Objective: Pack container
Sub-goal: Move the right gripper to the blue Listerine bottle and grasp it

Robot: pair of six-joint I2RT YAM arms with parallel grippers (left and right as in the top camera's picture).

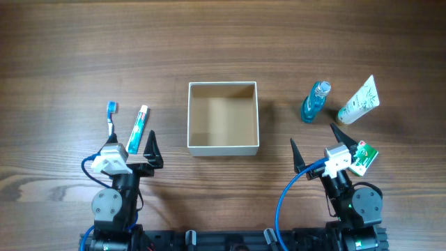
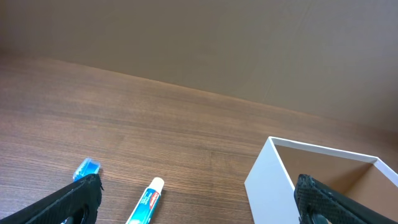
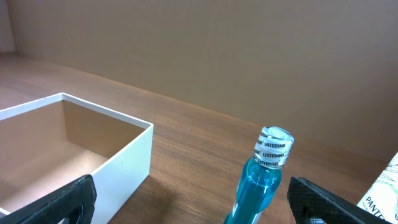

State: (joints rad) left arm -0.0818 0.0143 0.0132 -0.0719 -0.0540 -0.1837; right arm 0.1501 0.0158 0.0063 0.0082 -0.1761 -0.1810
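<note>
Both end effectors are spread wide and carrying nothing: the left end effector (image 1: 132,148) sits at about 8 o'clock from the container (image 1: 223,147), the right end effector (image 1: 318,145) at about 4 o'clock. The container stands square in the middle of the wooden surface (image 1: 223,42), open top up, and looks empty.

By the look of it, that box is light, thin-walled card: stiff enough to stand, but likely to flex if pinched and to skate across the wood if nudged. If it needs moving, I'd take one wall just below the rim, one finger inside and one outside. Better to leave it parked and drop items in from above.

At 9 o'clock lie a toothbrush (image 1: 110,118) and a toothpaste tube (image 1: 138,130), side by side. Out at 3 o'clock are a blue mouthwash bottle (image 1: 315,102) and a white tube (image 1: 359,102).

Only the overhead view gives the whole layout, including a green packet (image 1: 364,159) tucked right by the right end effector. Neither wrist view shows it. The right wrist view adds the lettering on the mouthwash bottle (image 3: 264,180) cap, confirms the bottle is upright, and shows how tall the container (image 3: 124,168) wall is. The left wrist view catches the toothpaste tube (image 2: 146,202) low between its fingers.
</note>
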